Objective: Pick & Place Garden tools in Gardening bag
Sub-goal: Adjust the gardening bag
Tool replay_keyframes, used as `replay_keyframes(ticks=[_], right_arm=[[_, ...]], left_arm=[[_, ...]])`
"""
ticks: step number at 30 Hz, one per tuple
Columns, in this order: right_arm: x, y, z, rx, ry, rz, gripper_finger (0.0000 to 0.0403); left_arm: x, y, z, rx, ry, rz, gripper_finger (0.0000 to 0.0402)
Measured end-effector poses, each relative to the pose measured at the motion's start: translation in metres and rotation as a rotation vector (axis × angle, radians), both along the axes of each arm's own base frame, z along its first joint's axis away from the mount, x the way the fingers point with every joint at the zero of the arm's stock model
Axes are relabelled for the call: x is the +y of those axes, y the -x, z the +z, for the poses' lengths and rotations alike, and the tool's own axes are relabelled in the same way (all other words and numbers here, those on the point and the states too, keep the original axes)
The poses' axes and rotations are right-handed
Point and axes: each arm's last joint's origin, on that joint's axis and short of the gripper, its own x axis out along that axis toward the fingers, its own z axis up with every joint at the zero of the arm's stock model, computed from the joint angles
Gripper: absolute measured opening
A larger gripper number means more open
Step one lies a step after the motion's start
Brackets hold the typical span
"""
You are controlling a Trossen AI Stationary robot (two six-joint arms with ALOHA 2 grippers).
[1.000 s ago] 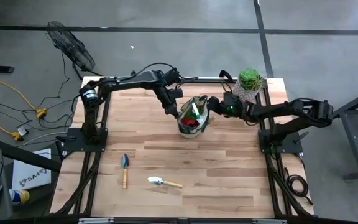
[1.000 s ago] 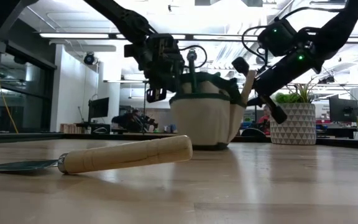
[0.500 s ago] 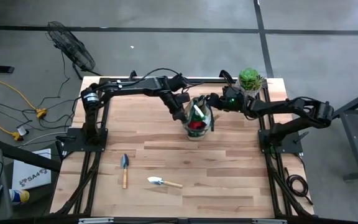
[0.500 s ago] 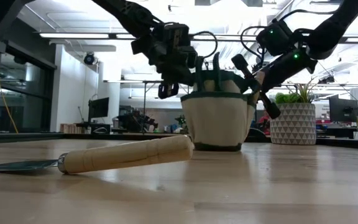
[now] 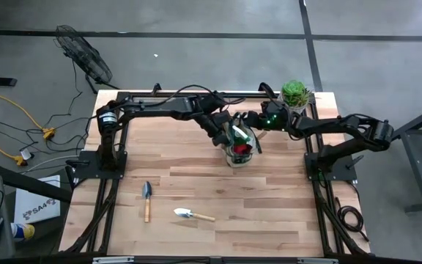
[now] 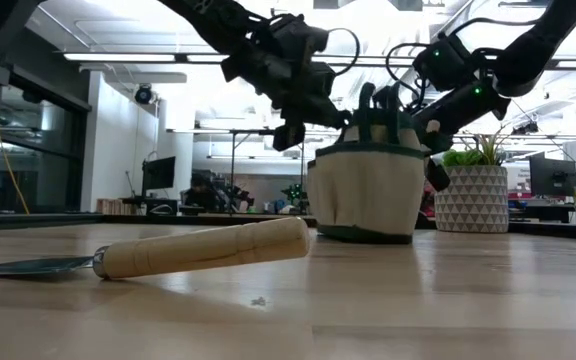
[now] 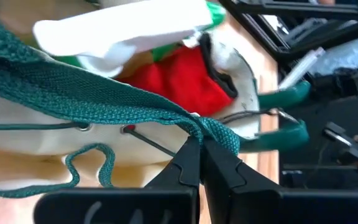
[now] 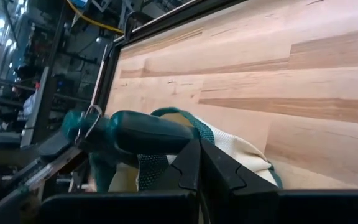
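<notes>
Right now both arms are busy with the gardening bag (image 5: 239, 144), which stands just right of centre in the overhead picture, upper half of the worktop (image 5: 269, 213). The left hand (image 7: 202, 163) is clenched on the bag's green webbing strap (image 7: 104, 102); the right hand (image 8: 199, 167) is pinched shut at the opposite rim, grasping its fabric edge. I'd judge this a repositioning step, not a pick. Two trowels are not yet packed: one dark-bladed trowel (image 5: 146, 196) and one pale-bladed trowel (image 5: 190, 215) lie well apart from the bag, lower left of centre. Next, one hand must let go and travel down to them. The left wrist and overhead views show the contents, a red item (image 7: 179, 81) and something white and green. The low view alone shows the bag resting upright.
</notes>
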Motion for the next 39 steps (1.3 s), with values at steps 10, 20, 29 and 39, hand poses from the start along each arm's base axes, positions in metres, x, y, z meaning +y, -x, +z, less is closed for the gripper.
replay_keyframes(ticks=[10, 20, 29, 39], right_arm=[[-0.001, 0.001, -0.001, 0.011, 0.011, 0.040, 0.0002], [0.000, 0.001, -0.001, 0.019, 0.011, 0.062, 0.0002], [0.000, 0.001, -0.001, 0.017, 0.006, 0.056, 0.0002], [-0.001, 0.001, -0.001, 0.018, 0.012, 0.039, 0.0002]], left_arm=[[0.007, 0.004, -0.002, 0.022, -0.016, 0.018, 0.0033], [0.008, 0.011, -0.003, 0.071, -0.030, -0.005, 0.0174], [0.032, 0.040, 0.023, 0.075, -0.039, 0.056, 0.0214], [0.042, 0.063, 0.043, 0.060, -0.094, 0.061, 0.0214]])
